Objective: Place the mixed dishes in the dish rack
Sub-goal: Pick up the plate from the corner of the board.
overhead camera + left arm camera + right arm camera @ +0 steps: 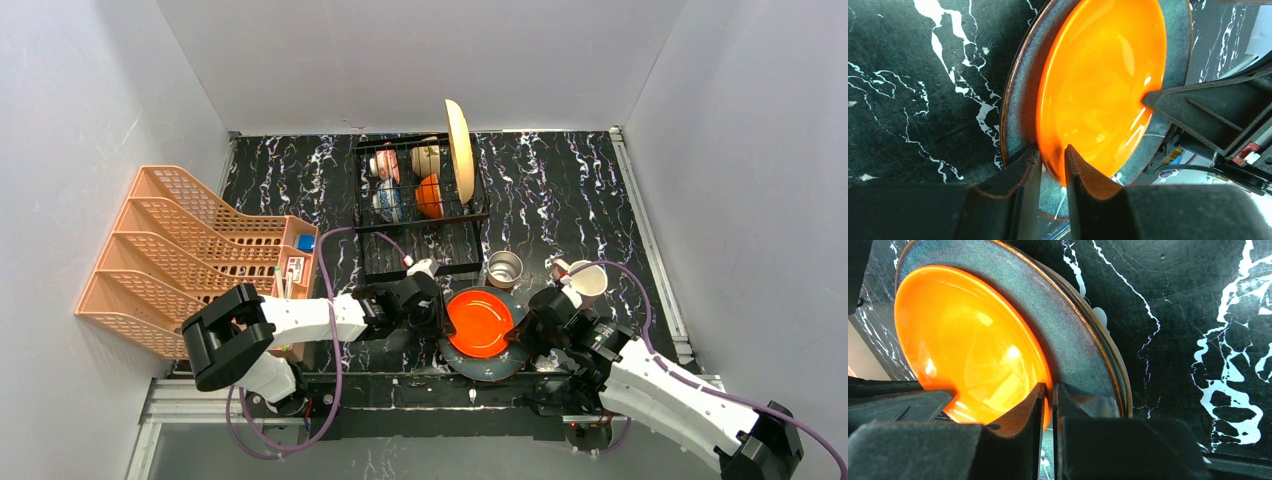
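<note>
As orange plate (480,322) lies on grey plate (492,368) | left claw (1052,152) closes on rim | right claw (1049,390) clamps rim

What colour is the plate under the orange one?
That lower plate is grey-green, brown-rimmed; clearest in the right wrist view.

The red-orange plate (480,322) is glazed wet-glossy, throwing highlights; the grey-green plate (1068,325) looks matt and speckled. The counter (560,200) is smooth black marble-look with white veins. The steel cup (504,268) is dull brushed metal; the fingers (1018,200), matt black plastic.
</note>
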`<action>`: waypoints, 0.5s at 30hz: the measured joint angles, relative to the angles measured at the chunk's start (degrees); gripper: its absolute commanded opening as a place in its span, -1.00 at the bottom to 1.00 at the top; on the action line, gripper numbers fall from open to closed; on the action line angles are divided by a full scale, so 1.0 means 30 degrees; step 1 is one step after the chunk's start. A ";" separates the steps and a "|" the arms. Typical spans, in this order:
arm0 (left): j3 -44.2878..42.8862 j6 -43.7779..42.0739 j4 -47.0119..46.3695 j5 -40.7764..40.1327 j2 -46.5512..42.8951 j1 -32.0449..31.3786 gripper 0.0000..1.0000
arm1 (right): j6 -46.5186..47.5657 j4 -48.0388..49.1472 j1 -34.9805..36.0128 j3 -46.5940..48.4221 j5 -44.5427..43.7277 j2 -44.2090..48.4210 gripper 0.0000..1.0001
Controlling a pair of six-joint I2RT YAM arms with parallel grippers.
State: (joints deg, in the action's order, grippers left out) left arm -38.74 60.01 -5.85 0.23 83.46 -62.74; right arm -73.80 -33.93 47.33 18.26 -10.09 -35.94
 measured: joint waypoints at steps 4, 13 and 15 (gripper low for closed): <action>0.0095 0.0022 0.0080 -0.0117 0.0000 0.0000 -0.91 | 0.0007 -0.0066 -0.0007 -0.0073 0.0029 0.0262 -0.97; 0.0175 0.0452 -0.0313 -0.0539 -0.0386 0.0219 -1.00 | 0.0022 -0.0226 -0.0007 -0.0124 0.0430 0.0568 -0.32; 0.0175 0.0437 -0.0357 -0.0539 -0.0503 0.0182 -1.00 | 0.0036 -0.0211 -0.0007 -0.0080 0.0459 0.0634 -0.17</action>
State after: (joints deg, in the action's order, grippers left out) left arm -38.22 61.32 -6.92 -1.39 81.95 -62.19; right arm -73.69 -34.57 47.31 18.02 -8.71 -34.04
